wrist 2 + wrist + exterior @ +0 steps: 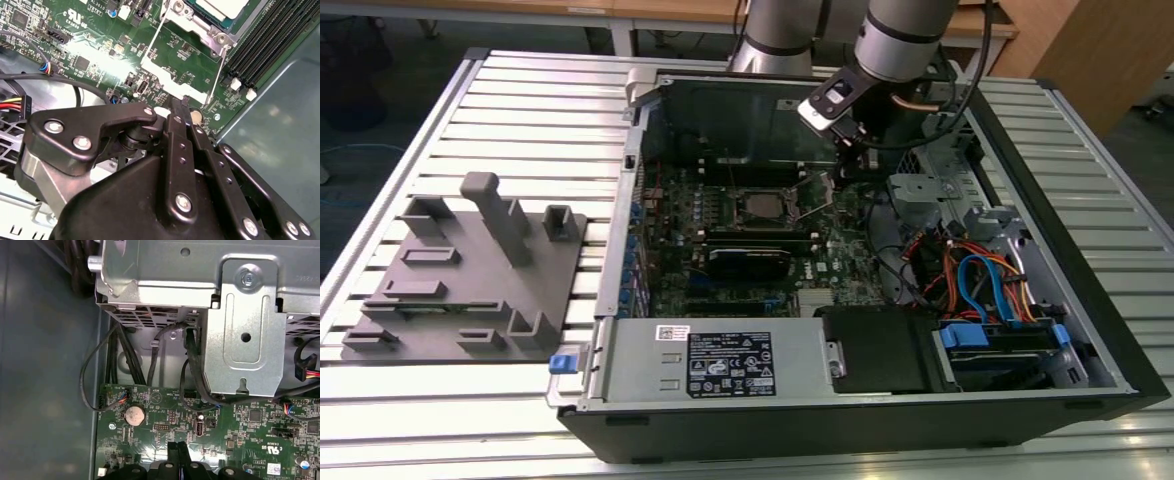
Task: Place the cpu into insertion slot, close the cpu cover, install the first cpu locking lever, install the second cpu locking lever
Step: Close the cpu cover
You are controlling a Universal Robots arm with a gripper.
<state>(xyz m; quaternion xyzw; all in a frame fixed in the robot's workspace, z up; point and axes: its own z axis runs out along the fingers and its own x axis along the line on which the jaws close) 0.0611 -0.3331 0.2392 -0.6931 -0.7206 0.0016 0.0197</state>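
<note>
Gripper point(181, 101) jaws pressed together on nothing, tip near the wire locking lever point(217, 75), cpu point(220, 7) seated in insertion slot point(734, 205) beside open cpu cover point(186, 19); tip may slip off lever, gouging green board point(100, 45).

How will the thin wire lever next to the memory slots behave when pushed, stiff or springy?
The wire lever is long and very thin, so it probably flexes and springs back rather than staying rigid. Its smooth bare metal may slip against the gripper.
</note>
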